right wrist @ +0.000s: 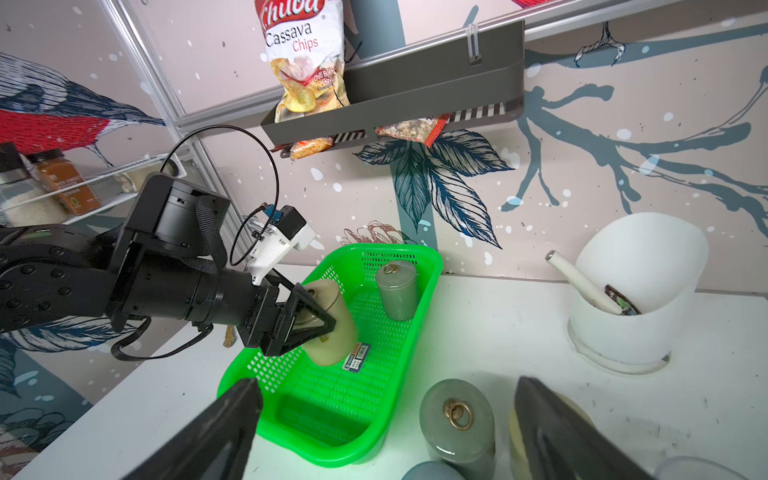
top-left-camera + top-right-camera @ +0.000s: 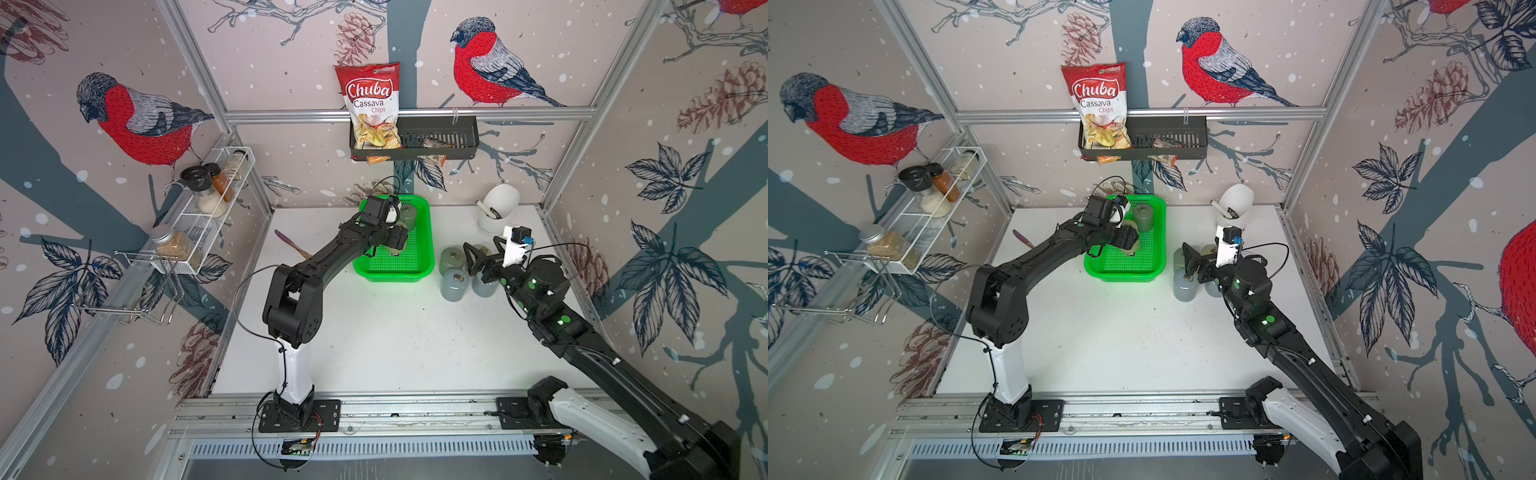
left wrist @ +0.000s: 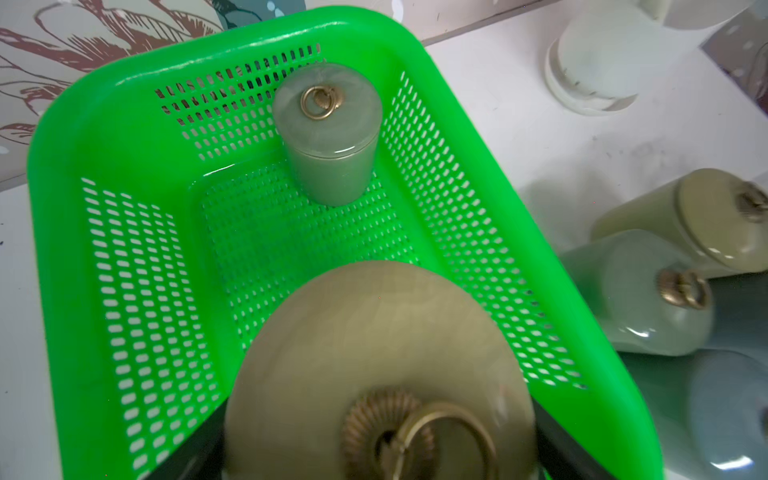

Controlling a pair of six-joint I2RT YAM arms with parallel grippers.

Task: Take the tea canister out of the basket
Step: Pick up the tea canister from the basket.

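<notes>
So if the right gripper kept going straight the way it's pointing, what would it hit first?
Most likely the back wall, beyond the green basket. Depth is unclear.

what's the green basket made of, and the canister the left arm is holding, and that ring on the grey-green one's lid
Basket: moulded plastic, glossy, by its bright sheen and punched slots.
Beige canister in the left gripper: probably glazed ceramic, smooth with soft highlights; coated metal is possible.
Lid ring on the grey-green canister: shiny brass-coloured metal.
</notes>
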